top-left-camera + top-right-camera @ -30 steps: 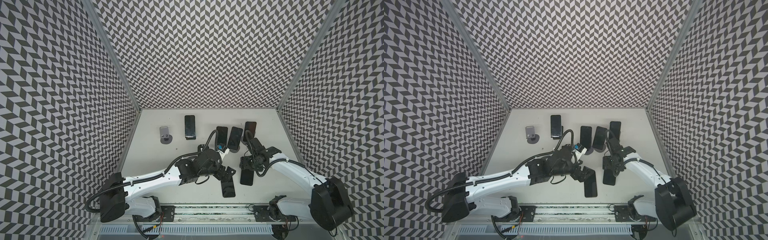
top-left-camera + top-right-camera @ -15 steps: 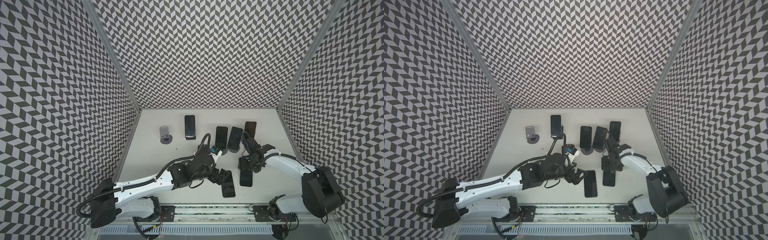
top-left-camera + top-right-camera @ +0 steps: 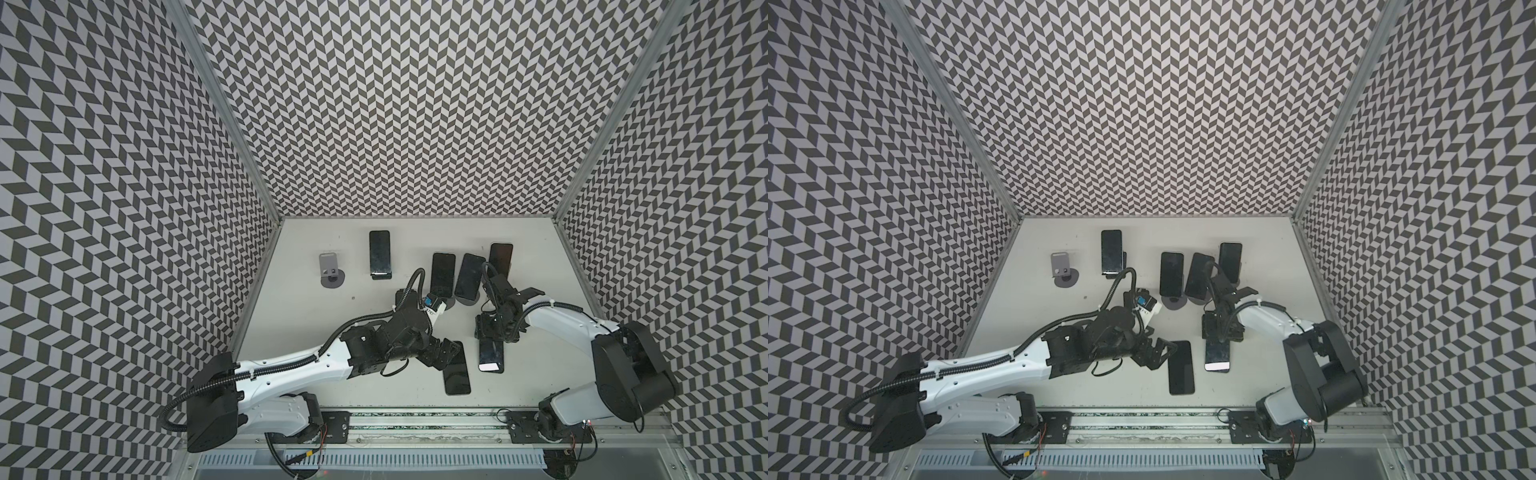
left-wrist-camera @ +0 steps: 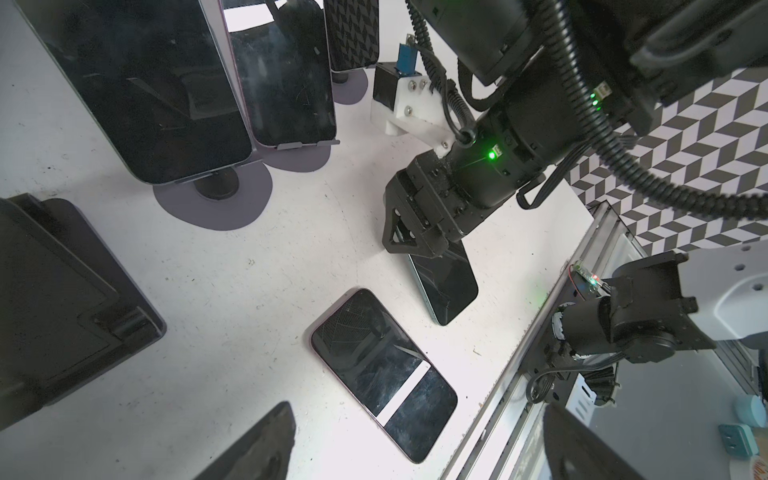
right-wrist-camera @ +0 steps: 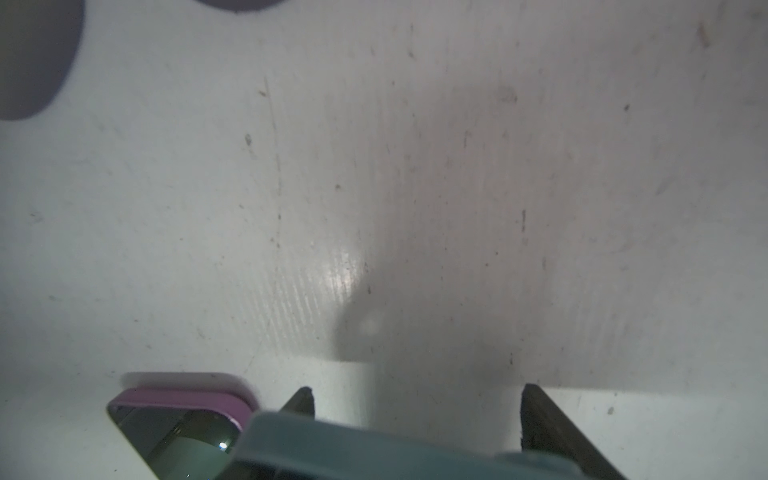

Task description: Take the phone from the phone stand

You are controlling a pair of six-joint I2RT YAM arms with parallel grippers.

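My right gripper (image 3: 492, 334) is shut on a teal-edged phone (image 3: 490, 353) that lies low over the table right of centre, clear of every phone stand. In the right wrist view the teal edge (image 5: 374, 444) spans the gap between the two fingers (image 5: 303, 401). A pink-edged phone (image 3: 456, 370) lies flat on the table beside it. My left gripper (image 3: 445, 353) hovers open beside that phone, holding nothing. From the left wrist view I see the pink-edged phone (image 4: 382, 365) ahead of my left gripper (image 4: 415, 415).
An empty grey phone stand (image 3: 331, 270) is at the back left, with a phone (image 3: 379, 253) propped on a stand next to it. Three more propped phones (image 3: 442, 274) crowd the back behind both grippers. The front rail (image 3: 415, 415) borders the table.
The left arm has drawn back toward the front left, its gripper staying open by the pink-edged phone. The right arm's elbow has swung in; its phone stays in place.
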